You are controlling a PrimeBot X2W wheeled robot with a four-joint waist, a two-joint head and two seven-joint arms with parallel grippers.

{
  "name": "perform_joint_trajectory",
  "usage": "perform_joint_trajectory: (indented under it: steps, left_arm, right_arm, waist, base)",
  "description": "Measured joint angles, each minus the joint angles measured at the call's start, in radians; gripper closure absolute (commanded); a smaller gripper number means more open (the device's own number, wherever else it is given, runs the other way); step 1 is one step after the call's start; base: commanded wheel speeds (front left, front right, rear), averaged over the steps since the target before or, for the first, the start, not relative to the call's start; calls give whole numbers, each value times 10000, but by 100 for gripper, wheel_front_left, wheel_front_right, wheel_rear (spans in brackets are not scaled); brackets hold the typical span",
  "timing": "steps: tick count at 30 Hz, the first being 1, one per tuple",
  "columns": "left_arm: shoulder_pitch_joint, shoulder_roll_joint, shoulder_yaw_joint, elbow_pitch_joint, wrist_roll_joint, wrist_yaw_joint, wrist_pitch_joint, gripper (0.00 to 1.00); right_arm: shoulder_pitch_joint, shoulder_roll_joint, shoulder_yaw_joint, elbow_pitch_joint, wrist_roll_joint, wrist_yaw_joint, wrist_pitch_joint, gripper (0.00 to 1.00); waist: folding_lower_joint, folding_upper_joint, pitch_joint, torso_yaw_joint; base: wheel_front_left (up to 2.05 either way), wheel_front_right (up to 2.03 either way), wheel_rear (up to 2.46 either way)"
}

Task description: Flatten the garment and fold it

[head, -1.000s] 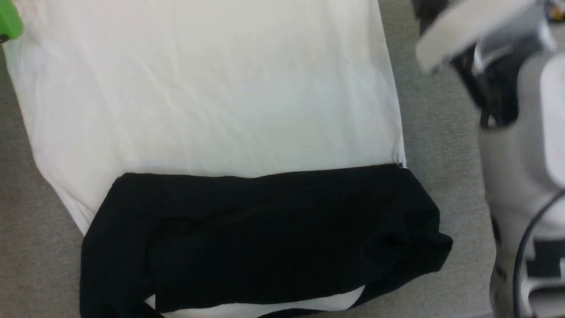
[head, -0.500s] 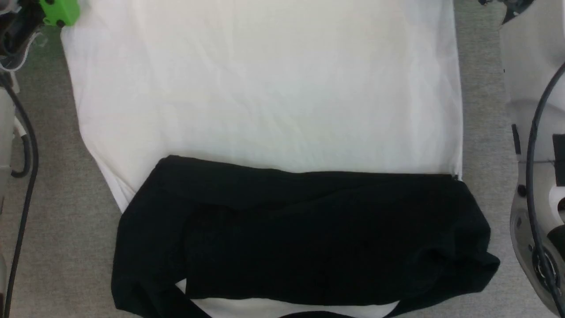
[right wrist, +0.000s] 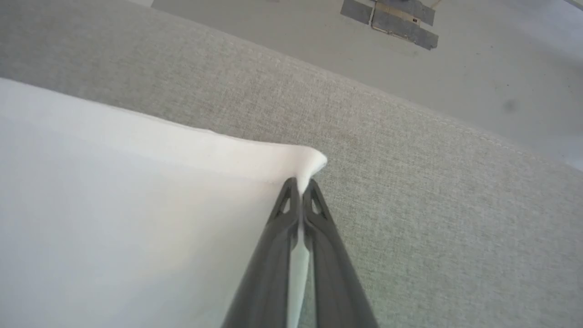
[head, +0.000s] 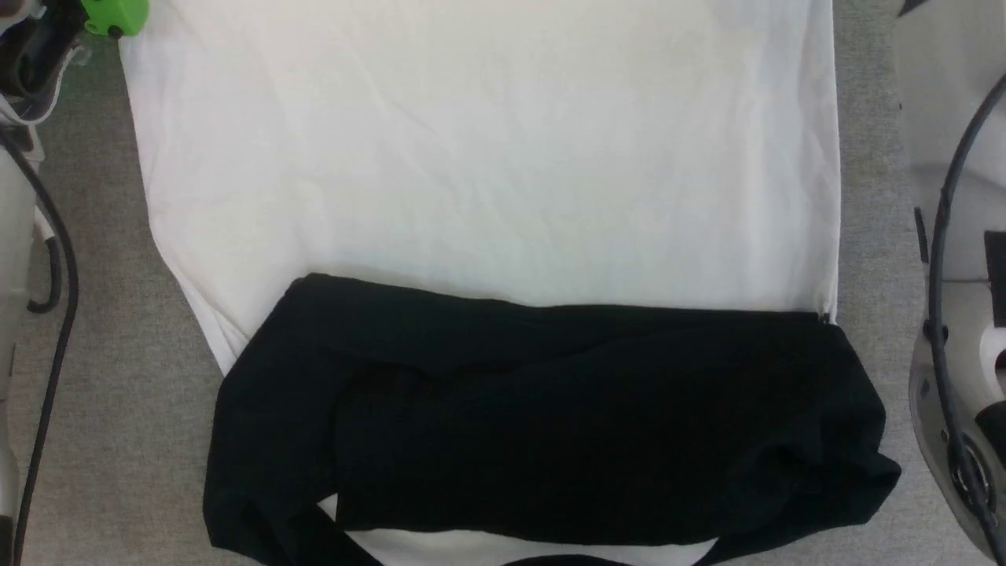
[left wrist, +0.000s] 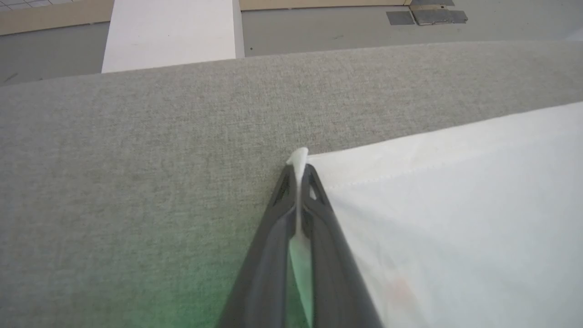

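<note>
Both clamped, left tool [left wrist: 298, 167] and right tool [right wrist: 300, 183] each pinch a corner of the garment [head: 487, 157].

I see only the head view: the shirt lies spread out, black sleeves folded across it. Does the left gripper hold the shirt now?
Observer: Yes. The left gripper is shut on a white corner of the shirt; a bit of cloth sticks out past its tips.
Operator: And the right one?
Observer: The right gripper is also shut on a white corner, which bunches up just past its tips.
Operator: What lies beyond those corners?
Observer: Bare grey surface runs on to its far edge, and past that edge is floor.
</note>
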Motion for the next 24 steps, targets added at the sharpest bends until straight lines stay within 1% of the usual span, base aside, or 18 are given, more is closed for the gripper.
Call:
perform_joint_trajectory:
  steps: [5, 8, 10, 12, 16, 19, 24]
  left_arm:
    - [538, 63, 94, -282, 280, -644, -2080, 100]
    - [1161, 94, 171, -662, 314, -865, -3087, 100]
    - [1678, 109, 224, -1001, 313, -905, -3618, 100]
    - [2347, 119, 355, -1444, 278, -901, -4088, 100]
    - [3920, 230, 502, -2380, 127, -769, -4637, 100]
    - [5209, 247, 593, -3158, -163, -573, -4890, 100]
    - [7312, 364, 734, -4293, -359, -96, -5089, 100]
  right_arm:
    - [828, -25, 464, -619, 882, 0, -1664, 100]
    - [1541, -136, 719, -1160, 1444, 0, -2673, 100]
    - [2097, -320, 915, -1609, 1824, 0, -3294, 100]
    - [2778, -600, 1124, -2138, 2201, 0, -3848, 100]
    - [4318, -1204, 1271, -3271, 2686, 0, -4487, 100]
    - [5568, -1553, 1172, -4146, 2951, 0, -4673, 100]
    - [7672, -1908, 790, -5503, 3198, 0, -4466, 100]
  waist:
    - [0, -1, -377, -11]
    - [0, -1, -716, 15]
    - [0, -1, -975, 44]
    - [0, -1, -1293, 81]
    - [-1, 0, -1989, 169]
    - [-2, 0, -2543, 251]
    - [-2, 0, -3464, 414]
  base:
    - [0, 0, 0]
    - [0, 0, 0]
    - [0, 0, 0]
    - [0, 0, 0]
    - [0, 0, 0]
    - [0, 0, 0]
    - [0, 0, 0]
